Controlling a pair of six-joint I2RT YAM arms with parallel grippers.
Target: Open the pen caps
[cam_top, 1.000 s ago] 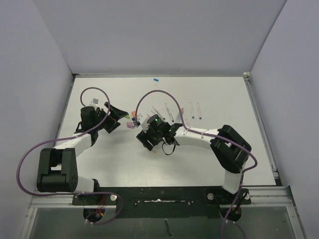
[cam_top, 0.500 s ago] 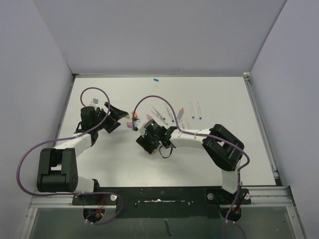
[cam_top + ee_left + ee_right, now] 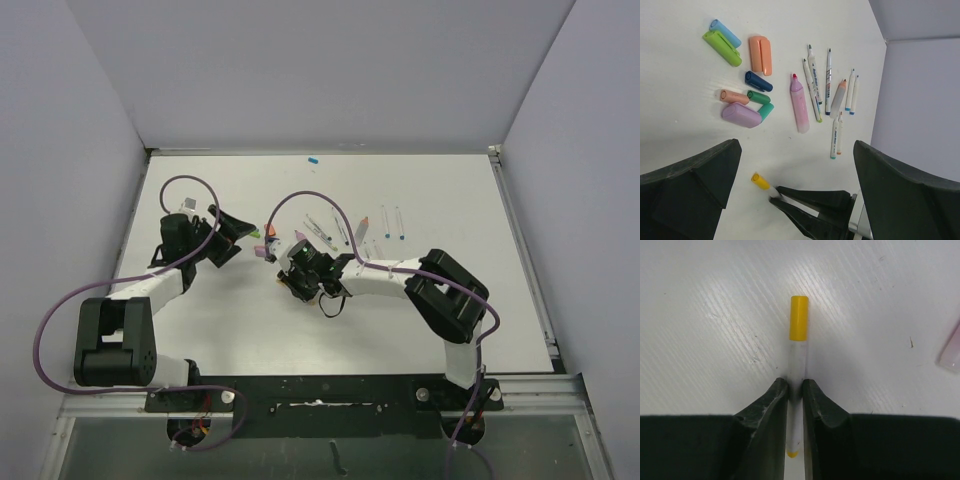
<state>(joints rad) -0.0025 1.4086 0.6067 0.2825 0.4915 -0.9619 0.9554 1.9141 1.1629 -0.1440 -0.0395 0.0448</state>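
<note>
A thin white pen (image 3: 798, 365) with a yellow pen cap (image 3: 799, 318) on its far end lies on the table. My right gripper (image 3: 795, 385) is shut on its barrel, and the cap pokes out ahead of the fingertips. From the left wrist view, the same yellow cap (image 3: 760, 180) sits between and below the wide-open fingers of my left gripper (image 3: 796, 150), which hold nothing. Several loose pen caps lie beyond it, among them green (image 3: 722, 48), orange (image 3: 760, 55), navy (image 3: 758, 81) and lilac (image 3: 741, 115). In the top view the left gripper (image 3: 240, 240) faces the right gripper (image 3: 283, 283).
A lilac-pink highlighter (image 3: 799, 102), a salmon highlighter (image 3: 838, 97) and several thin white pens (image 3: 815, 85) lie in a row to the right of the caps. A small blue piece (image 3: 313, 159) lies near the table's far edge. Grey walls stand around the table.
My right gripper has moved a little down and closed its jaws onto the white pen barrel. The left arm has stayed still and open.
</note>
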